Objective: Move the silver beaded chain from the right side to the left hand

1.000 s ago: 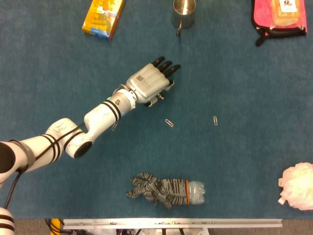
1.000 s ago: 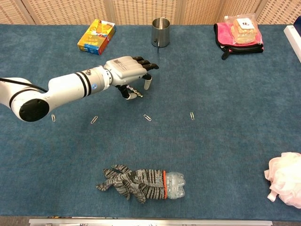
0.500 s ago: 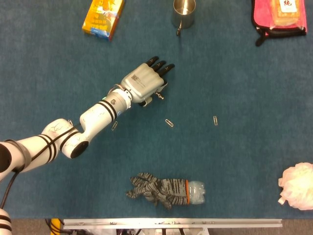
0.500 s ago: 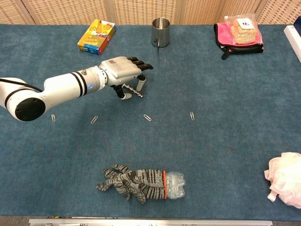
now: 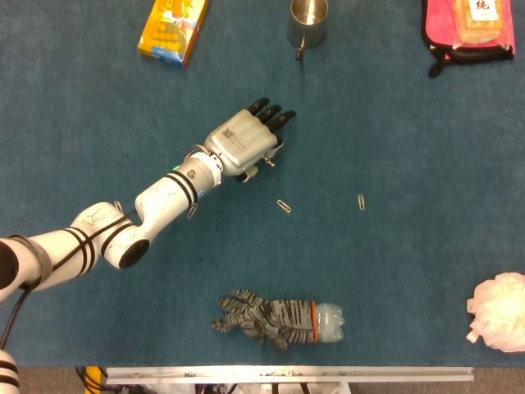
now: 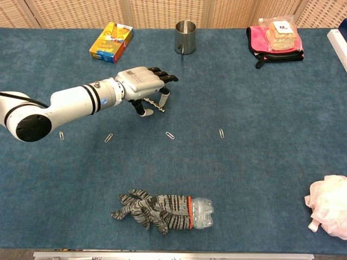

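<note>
My left hand hovers palm down over the blue cloth, left of the table's middle, fingers stretched toward the far side. A short silver beaded chain lies on the cloth under it, not held by the thumb and fingers. Most of the chain is hidden by the hand in the head view. Neither view shows my right hand.
An orange box and a steel cup stand at the far edge, a pink pouch at the far right. Paper clips lie near the hand. A glove-covered bottle lies near the front, a pink puff at the right.
The left hand has drawn back to the left by a small amount, and the chain still lies on the cloth under the hand.
</note>
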